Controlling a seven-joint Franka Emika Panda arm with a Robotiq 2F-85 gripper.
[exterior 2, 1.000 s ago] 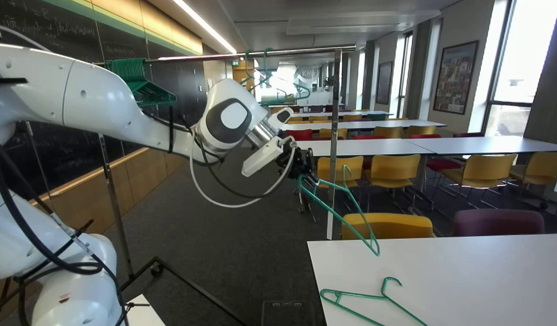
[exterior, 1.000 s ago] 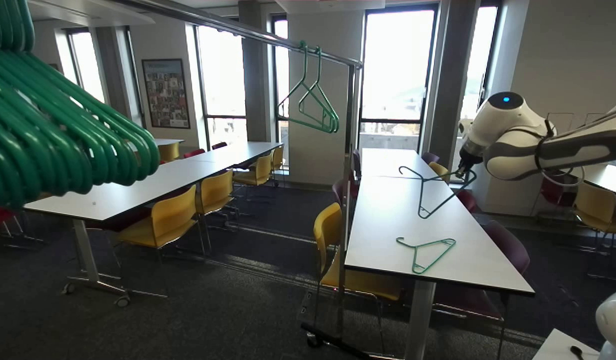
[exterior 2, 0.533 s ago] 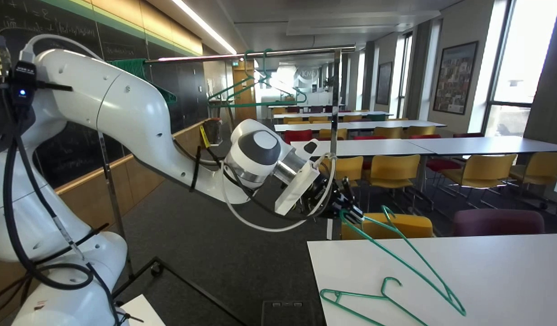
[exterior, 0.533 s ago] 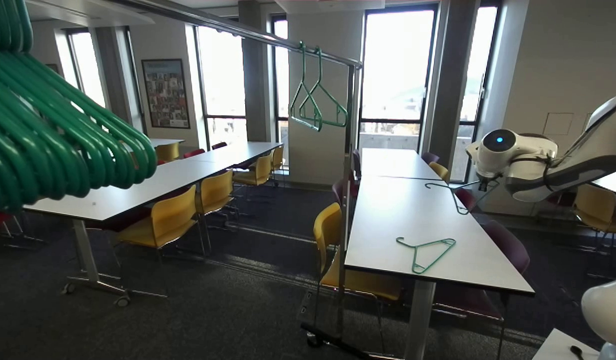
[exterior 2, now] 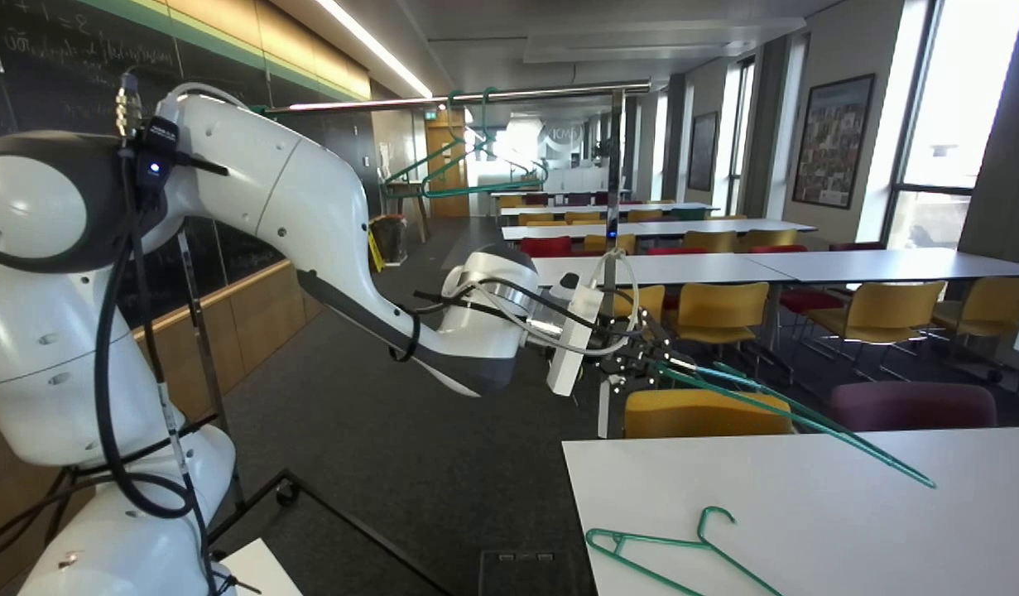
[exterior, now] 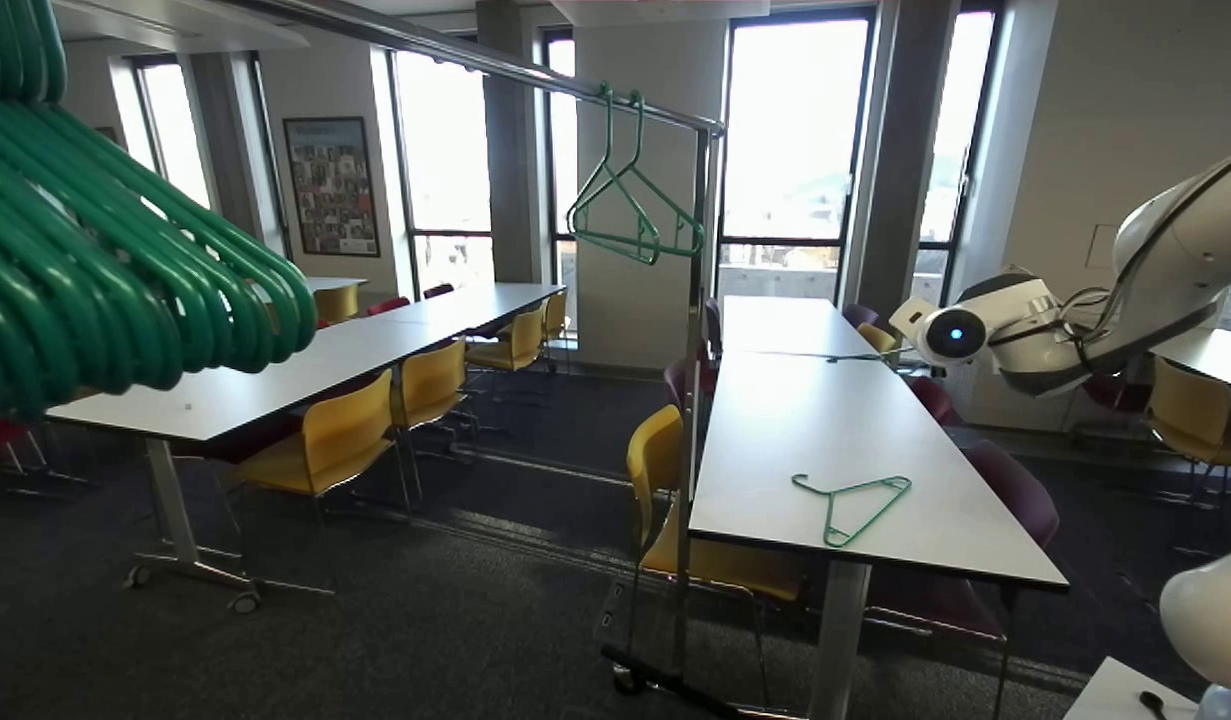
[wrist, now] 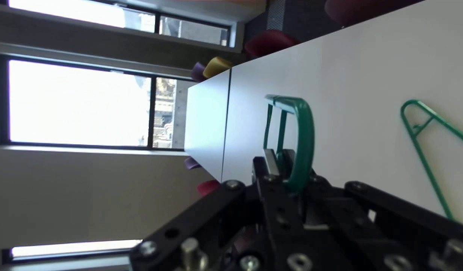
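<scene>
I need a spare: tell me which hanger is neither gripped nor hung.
The green hanger lying flat on the white table. Another hanger is pinched in the gripper; the rest hang from the metal rail.

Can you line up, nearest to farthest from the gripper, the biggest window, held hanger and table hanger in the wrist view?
1. Held hanger: pinched in the gripper.
2. Table hanger: picture's right side.
3. Biggest window: far back, picture's left.
</scene>
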